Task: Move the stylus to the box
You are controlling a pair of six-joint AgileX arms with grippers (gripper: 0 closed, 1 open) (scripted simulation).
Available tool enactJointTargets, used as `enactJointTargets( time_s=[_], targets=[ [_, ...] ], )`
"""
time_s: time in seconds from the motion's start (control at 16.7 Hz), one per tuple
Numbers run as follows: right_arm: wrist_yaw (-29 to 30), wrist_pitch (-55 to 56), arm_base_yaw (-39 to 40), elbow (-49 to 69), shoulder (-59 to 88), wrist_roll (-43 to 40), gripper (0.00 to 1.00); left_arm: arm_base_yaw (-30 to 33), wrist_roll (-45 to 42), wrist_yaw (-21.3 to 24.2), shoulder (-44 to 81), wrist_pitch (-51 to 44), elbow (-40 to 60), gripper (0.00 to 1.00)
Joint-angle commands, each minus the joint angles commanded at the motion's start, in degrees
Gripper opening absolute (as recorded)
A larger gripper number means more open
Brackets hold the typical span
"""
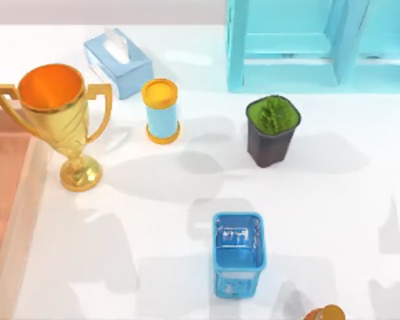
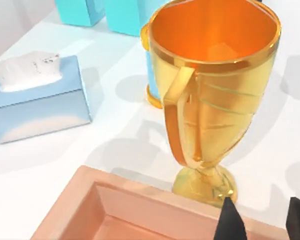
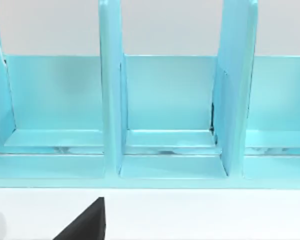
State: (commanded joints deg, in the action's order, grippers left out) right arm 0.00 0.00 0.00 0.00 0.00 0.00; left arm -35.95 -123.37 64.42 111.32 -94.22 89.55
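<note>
The stylus is out of view. A shallow salmon-pink box [image 1: 7,193] lies at the table's left edge, and its rim [image 2: 140,192] runs just in front of my left gripper [image 2: 264,222]. That gripper hovers over the box beside the foot of the gold trophy [image 2: 210,100]. Its two dark fingertips [image 2: 231,220] stand apart with nothing between them. One dark finger [image 3: 87,222] of my right gripper shows above the white table, facing the turquoise shelf [image 3: 165,115].
A gold trophy [image 1: 57,120] stands at the left. Behind it are a blue tissue box [image 1: 117,63] and a blue-and-yellow can [image 1: 161,110]. A potted plant [image 1: 272,130] stands mid-table, a blue basket [image 1: 238,253] near the front, a turquoise shelf [image 1: 313,47] at the back right.
</note>
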Motion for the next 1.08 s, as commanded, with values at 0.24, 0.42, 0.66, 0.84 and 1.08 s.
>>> enactJointTargets(
  time_s=[0.24, 0.42, 0.66, 0.84, 1.08],
  targets=[
    [0.0, 0.0, 0.0, 0.0, 0.0, 0.0, 1.00, 1.2, 2.9, 1.2, -1.7, 4.3, -5.2, 0.00],
    [0.0, 0.0, 0.0, 0.0, 0.0, 0.0, 1.00, 2.7, 5.4, 1.9, -3.3, 8.6, -10.4, 0.00],
    [0.0, 0.0, 0.0, 0.0, 0.0, 0.0, 1.00, 3.6, 7.1, 2.3, -4.5, 11.6, -13.5, 0.00],
    [0.0, 0.0, 0.0, 0.0, 0.0, 0.0, 1.00, 3.6, 7.1, 2.3, -4.5, 11.6, -13.5, 0.00],
    [0.0, 0.0, 0.0, 0.0, 0.0, 0.0, 1.00, 3.6, 7.1, 2.3, -4.5, 11.6, -13.5, 0.30]
  ],
)
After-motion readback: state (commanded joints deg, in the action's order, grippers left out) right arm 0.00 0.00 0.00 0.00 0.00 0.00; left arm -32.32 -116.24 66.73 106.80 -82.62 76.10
